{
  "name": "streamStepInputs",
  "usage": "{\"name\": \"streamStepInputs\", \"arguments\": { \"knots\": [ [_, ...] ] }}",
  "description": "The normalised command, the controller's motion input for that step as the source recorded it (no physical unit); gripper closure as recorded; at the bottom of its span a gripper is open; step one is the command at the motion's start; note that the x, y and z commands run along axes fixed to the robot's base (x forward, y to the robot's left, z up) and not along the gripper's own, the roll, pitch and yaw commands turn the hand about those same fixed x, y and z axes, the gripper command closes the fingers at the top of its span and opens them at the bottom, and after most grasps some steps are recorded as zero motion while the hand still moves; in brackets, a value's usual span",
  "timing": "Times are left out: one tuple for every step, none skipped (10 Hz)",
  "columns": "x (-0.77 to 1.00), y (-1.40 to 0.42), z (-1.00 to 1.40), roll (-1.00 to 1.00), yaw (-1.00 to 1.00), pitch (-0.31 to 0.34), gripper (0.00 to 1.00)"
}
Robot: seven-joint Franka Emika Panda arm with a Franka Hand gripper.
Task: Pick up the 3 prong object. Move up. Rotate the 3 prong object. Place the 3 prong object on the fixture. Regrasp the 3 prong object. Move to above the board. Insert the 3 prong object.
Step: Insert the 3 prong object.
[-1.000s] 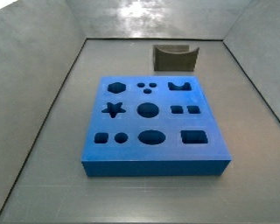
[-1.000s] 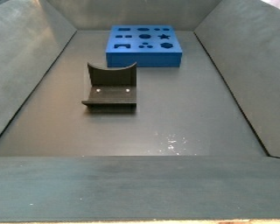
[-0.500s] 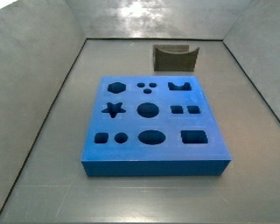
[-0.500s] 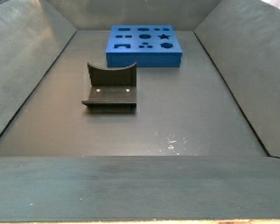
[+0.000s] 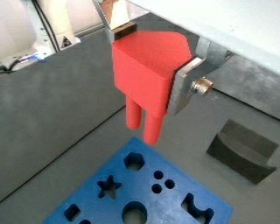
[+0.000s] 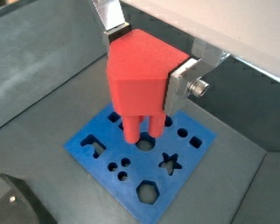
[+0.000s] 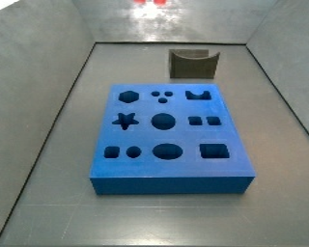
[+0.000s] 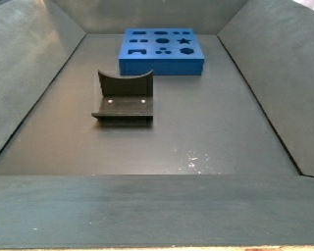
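My gripper (image 5: pixel 154 59) is shut on the 3 prong object (image 5: pixel 143 87), a bright red block with its prongs (image 5: pixel 149 122) pointing down. It hangs well above the blue board (image 5: pixel 113 194), over the end with the small round cutouts. The other wrist view shows the same: the gripper (image 6: pixel 150 59), the red block (image 6: pixel 136 83) and the board (image 6: pixel 140 168) below. The silver fingers (image 5: pixel 185 80) press on the block's two sides. The dark fixture (image 5: pixel 241 149) stands empty beside the board. In both side views the board (image 7: pixel 164 137) (image 8: pixel 167 64) and the fixture (image 7: pixel 192 66) (image 8: pixel 125 98) show; the gripper is out of view there.
Grey bin walls (image 7: pixel 54 106) rise on all sides of the floor. A small patch of red (image 7: pixel 152 4) shows at the top edge of a side view, by the glare on the back wall.
A small patch of red has appeared at the top edge of a side view. The board and the fixture have not moved.
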Motion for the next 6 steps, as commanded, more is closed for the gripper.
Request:
{"name": "streamStepInputs", "arguments": {
  "knots": [
    [0.02,0.15,-0.34,0.07,-0.38,-0.014,1.00],
    [0.00,0.09,0.00,-0.07,-0.01,0.000,1.00],
    [0.00,0.00,-0.02,0.00,0.00,0.000,1.00],
    [-0.07,0.18,-0.41,-0.34,-0.18,-0.243,1.00],
    [0.00,0.21,-0.60,-0.44,-0.22,-0.277,1.00],
    [0.00,0.21,-0.63,-0.43,-0.29,-0.266,1.00]
  ]
}}
